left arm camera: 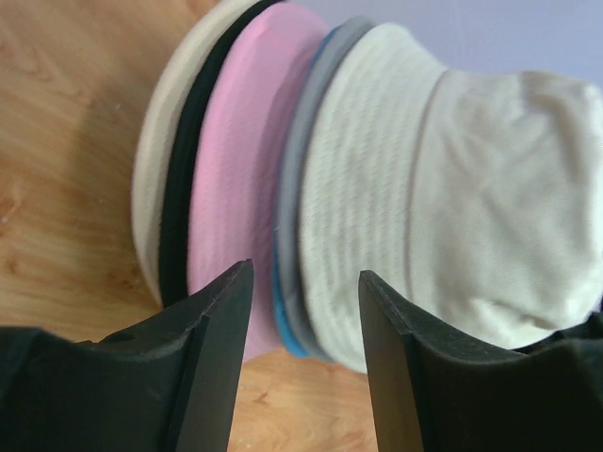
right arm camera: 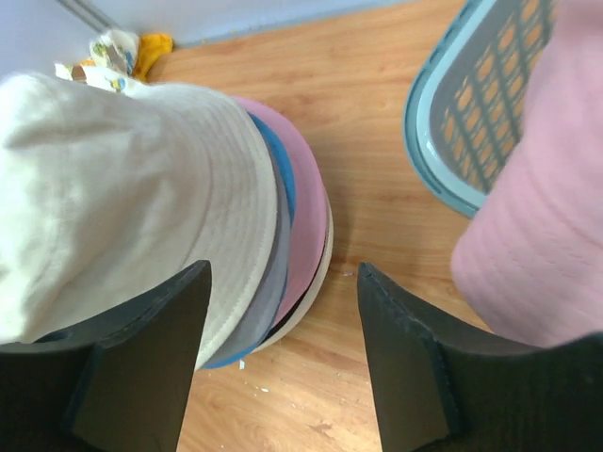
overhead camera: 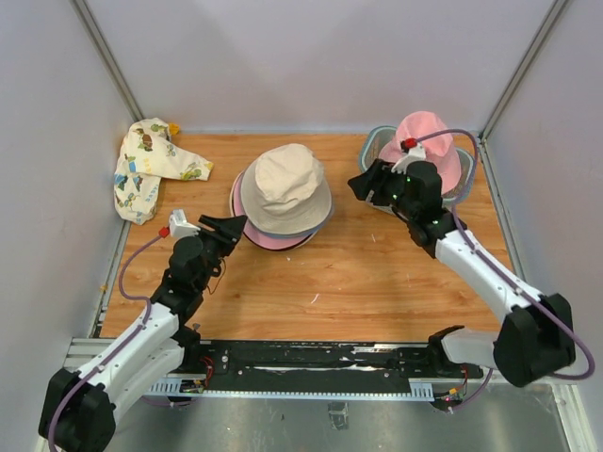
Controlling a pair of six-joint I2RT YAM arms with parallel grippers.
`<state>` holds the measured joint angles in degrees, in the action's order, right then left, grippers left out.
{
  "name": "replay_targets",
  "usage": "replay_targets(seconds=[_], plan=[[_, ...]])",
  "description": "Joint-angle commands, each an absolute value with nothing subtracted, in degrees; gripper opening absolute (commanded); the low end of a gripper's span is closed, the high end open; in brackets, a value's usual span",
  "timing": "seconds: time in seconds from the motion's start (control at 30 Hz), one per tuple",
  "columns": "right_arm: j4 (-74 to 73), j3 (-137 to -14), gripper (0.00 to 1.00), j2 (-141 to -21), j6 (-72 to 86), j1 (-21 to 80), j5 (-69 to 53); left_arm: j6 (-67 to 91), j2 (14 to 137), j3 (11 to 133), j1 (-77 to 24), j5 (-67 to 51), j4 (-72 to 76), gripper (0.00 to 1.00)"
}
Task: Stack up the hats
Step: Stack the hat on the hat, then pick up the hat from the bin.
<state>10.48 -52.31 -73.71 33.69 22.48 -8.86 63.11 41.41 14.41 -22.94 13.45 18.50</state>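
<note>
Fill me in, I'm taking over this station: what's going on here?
The robot is stacking soft fabric bucket hats. The stack stands in the middle, with a cream bucket hat on top of grey, blue, pink, black and cream brims. The left gripper and right gripper flank it, both open and holding nothing. A pink bucket hat rests in the grey-green slatted plastic basket at the far right. A cartoon-print fabric item, possibly another hat, lies at the far left. Neither is on the stack yet.
</note>
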Motion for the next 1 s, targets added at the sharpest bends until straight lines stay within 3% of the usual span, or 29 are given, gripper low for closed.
replay_targets(seconds=[0.0,0.23,0.47,0.7,0.97], plan=[[5.94,-55.53,0.66,-64.73,27.01,22.24,-2.17,57.95,40.66,20.46,-22.52,16.09,16.14,0.54],[-8.08,-63.31,0.75,-60.11,17.84,21.36,8.9,47.8,40.8,30.21,-22.52,15.07,12.93,0.55],[-11.68,-64.13,0.8,-58.4,15.52,15.34,16.17,33.09,54.31,52.62,-22.84,2.59,9.66,0.57],[-10.81,-67.12,0.83,-63.72,15.05,8.18,8.57,23.97,68.86,71.37,-28.24,-1.41,3.94,0.58],[-7.88,-71.5,0.84,-69.35,12.63,8.15,0.38,23.52,71.96,72.19,-28.7,0.64,4.47,0.58]])
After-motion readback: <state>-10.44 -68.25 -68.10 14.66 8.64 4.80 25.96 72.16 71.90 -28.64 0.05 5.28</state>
